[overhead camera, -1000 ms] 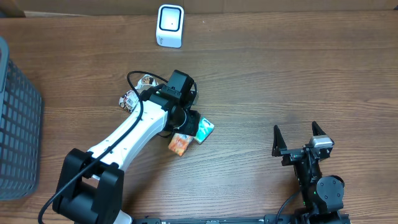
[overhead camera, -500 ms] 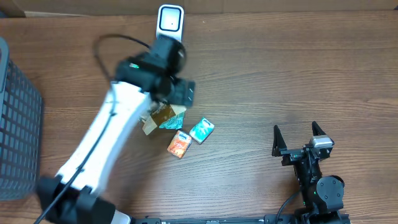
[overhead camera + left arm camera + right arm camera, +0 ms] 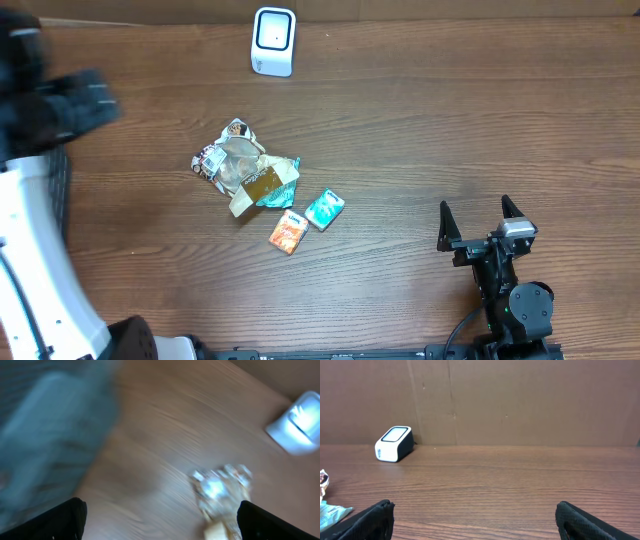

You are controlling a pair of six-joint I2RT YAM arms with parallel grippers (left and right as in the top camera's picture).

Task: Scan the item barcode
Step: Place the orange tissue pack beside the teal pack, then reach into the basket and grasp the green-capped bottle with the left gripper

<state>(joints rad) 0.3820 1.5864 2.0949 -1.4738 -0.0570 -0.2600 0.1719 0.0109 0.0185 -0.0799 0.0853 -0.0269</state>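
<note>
Both the left gripper (image 3: 161,519), out at the left side of the table (image 3: 450,120), and the right gripper (image 3: 475,215) stand wide open and empty, while the crumpled wrappers (image 3: 245,168), orange packet (image 3: 288,232) and teal packet (image 3: 323,209) lie mid-table, well short of the scanner (image 3: 273,41), and the left arm drawing further back from them likely comes next.

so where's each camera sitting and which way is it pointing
Overhead: fixed above the table, looking straight down; the white left arm shows at the left edge, the open right gripper at the bottom right.
Left wrist: on the raised left arm, tilted down at the table, blurred; left fingertips in the bottom corners, wide apart.
Right wrist: low, looking level across the table to the back wall; right fingertips in the bottom corners.
Shared: all three show the scanner; overhead and left wrist share the crumpled wrapper.
</note>
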